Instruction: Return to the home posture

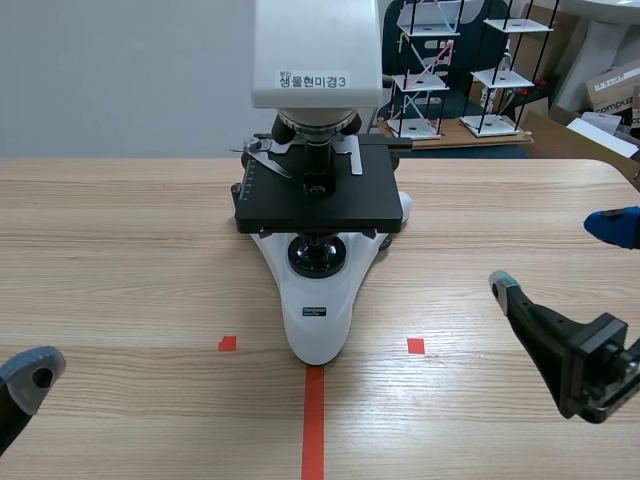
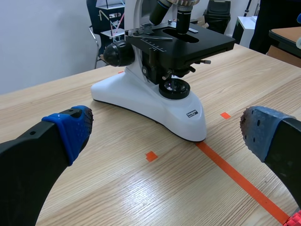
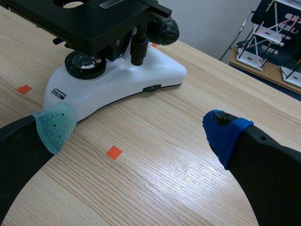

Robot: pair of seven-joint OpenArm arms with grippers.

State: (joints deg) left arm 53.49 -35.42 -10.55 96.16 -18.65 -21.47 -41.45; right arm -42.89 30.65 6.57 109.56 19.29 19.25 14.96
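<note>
A white microscope (image 1: pixel 318 300) with a black stage (image 1: pixel 315 195) stands at the middle of the wooden table. In the left wrist view the microscope (image 2: pixel 155 101) lies ahead of my left gripper (image 2: pixel 164 134), which is open with nothing between its blue pads. Only one grey pad of the left gripper (image 1: pixel 30 372) shows at the scene's lower left corner. My right gripper (image 1: pixel 560 255) hangs open at the right, off the microscope. In the right wrist view the microscope (image 3: pixel 117 80) sits ahead and to one side of the open right gripper (image 3: pixel 141 129), which holds nothing.
Wire racks (image 1: pixel 455 70) and cardboard boxes (image 1: pixel 610 90) stand behind the table's far edge. The table's right edge (image 1: pixel 620 170) runs close to my right arm. Bare wood lies on both sides of the microscope.
</note>
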